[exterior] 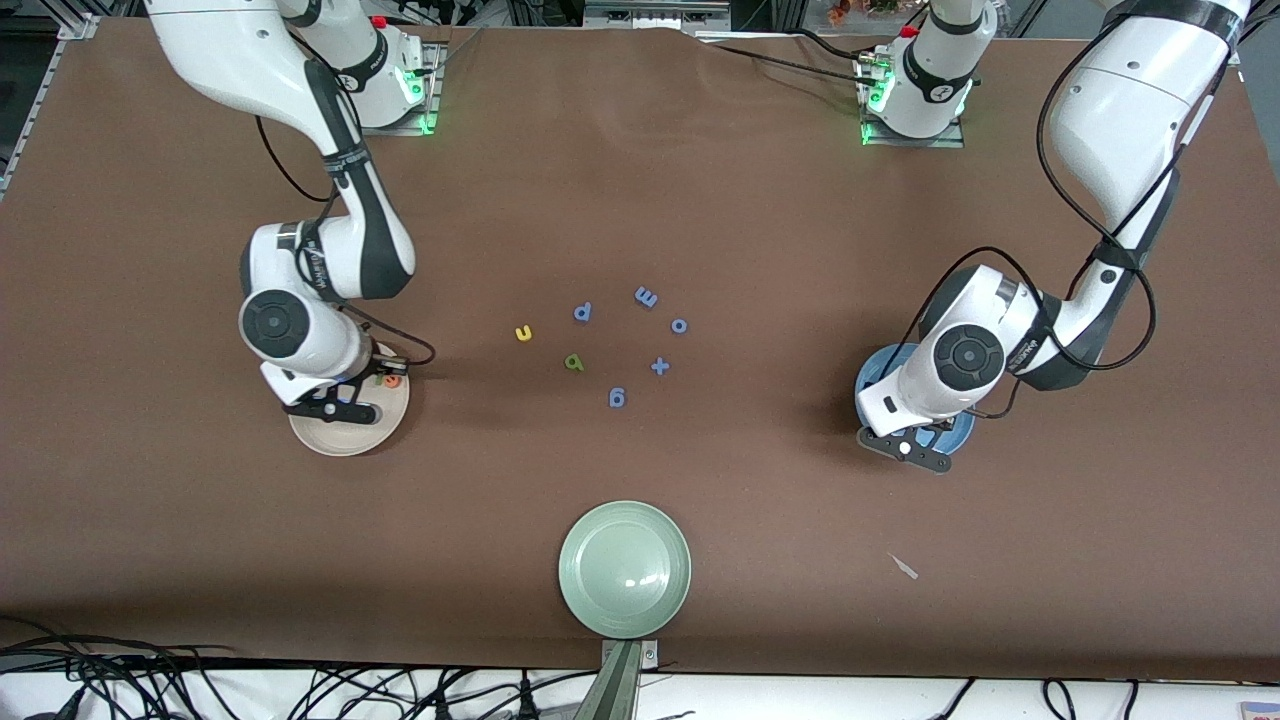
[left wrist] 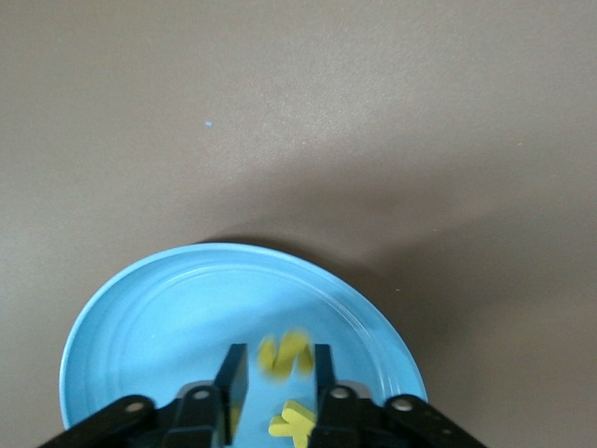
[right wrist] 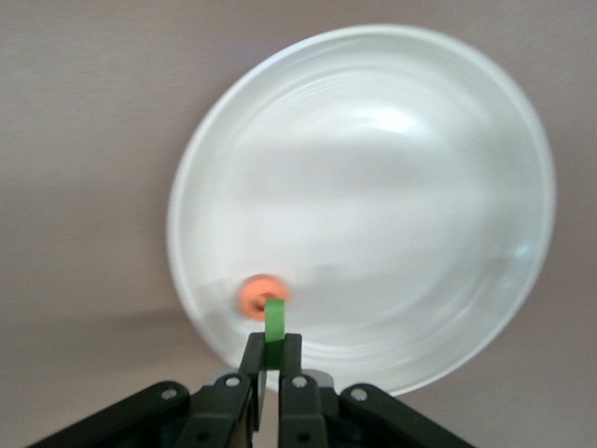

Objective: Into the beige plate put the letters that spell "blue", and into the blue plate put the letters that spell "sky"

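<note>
My left gripper hangs low over the blue plate, open. A blurred yellow s sits loose between its fingers, with a gap on one side. A yellow k lies in the plate beneath. My right gripper is shut on the thin green l over the rim of the beige plate, where the orange e lies. On the mat, the yellow u and green a lie between the two plates, the beige plate and the blue plate.
Several periwinkle-blue pieces lie mid-table near the u and a: a p, an m, an o, a plus sign and a 6. A pale green plate sits near the table's front edge.
</note>
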You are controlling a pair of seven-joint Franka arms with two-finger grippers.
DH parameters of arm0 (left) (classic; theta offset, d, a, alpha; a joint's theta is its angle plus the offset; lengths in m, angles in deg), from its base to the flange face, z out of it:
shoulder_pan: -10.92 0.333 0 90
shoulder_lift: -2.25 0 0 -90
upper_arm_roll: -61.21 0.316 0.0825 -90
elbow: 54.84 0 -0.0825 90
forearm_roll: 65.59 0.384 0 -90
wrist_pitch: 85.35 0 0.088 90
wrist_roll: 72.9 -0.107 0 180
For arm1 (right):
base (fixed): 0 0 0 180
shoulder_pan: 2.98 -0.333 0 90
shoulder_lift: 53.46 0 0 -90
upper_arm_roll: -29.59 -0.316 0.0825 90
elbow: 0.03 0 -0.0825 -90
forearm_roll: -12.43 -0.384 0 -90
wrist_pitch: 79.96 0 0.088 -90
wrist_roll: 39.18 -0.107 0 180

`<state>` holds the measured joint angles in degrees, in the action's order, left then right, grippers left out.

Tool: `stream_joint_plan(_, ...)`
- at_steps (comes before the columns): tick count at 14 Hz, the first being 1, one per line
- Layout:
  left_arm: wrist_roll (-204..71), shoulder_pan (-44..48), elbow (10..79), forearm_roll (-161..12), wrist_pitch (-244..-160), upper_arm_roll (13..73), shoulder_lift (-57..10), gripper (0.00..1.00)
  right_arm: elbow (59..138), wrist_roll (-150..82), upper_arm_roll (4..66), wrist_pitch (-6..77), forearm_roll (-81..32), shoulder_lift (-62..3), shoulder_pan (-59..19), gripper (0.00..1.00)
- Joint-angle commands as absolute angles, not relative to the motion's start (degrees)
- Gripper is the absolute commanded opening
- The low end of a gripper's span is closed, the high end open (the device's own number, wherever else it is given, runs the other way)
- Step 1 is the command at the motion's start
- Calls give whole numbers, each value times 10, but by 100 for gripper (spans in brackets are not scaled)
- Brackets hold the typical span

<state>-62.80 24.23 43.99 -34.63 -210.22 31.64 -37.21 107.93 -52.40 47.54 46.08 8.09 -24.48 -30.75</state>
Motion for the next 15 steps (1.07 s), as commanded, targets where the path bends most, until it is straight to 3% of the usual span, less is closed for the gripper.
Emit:
stream_joint_plan(1,-627,247,434,-340,-2098,309,-364,100,1075,-496,486,448,72,-248,-307,47)
stream_joint_plan(2,-626,246,432,-350,-2089,307,-359,100,1075,-502,486,448,72,-248,-308,64)
stream_joint_plan(3,-626,246,431,-376,-2068,305,-347,100,1075,-506,484,448,71,-248,-310,72)
stream_joint_plan(5,-633,251,432,-419,-2058,305,-311,100,1074,-544,479,447,67,-249,-316,73)
stream_joint_plan(8,-632,249,430,-443,-1999,302,-241,100,1075,-680,423,448,55,-249,-327,73)
stream_joint_plan(12,-632,251,355,-464,-1899,304,-180,100,1075,-826,356,454,23,-248,-327,73)
stream_joint_plan(15,-632,247,339,-550,-1884,339,-110,100,1079,-939,322,476,23,-242,-328,69)
